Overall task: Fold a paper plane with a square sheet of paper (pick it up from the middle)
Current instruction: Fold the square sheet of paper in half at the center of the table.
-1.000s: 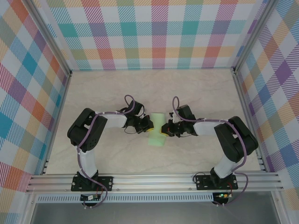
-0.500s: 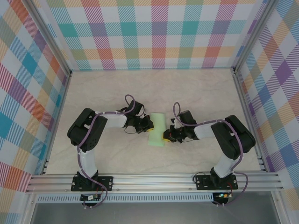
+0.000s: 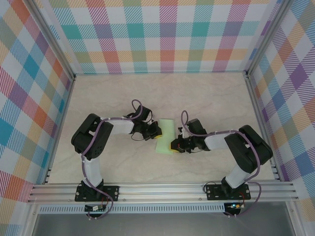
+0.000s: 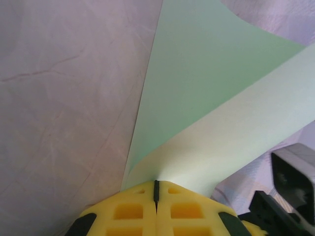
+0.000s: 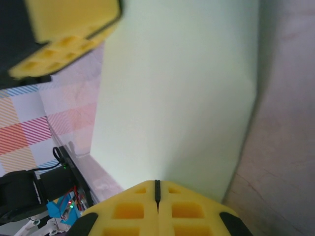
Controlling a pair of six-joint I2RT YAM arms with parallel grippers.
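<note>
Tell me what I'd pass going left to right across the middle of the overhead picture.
left arm → left claw → green paper → right claw → right arm

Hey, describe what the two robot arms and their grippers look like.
The left arm and right arm have glossy black joint housings, white link sections and purple cables looped along them. The left gripper and right gripper have yellow fingers moulded with rectangular pockets.

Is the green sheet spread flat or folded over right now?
Folded over: in the left wrist view the square sheet of paper shows an upper layer curling over the lower one.
</note>
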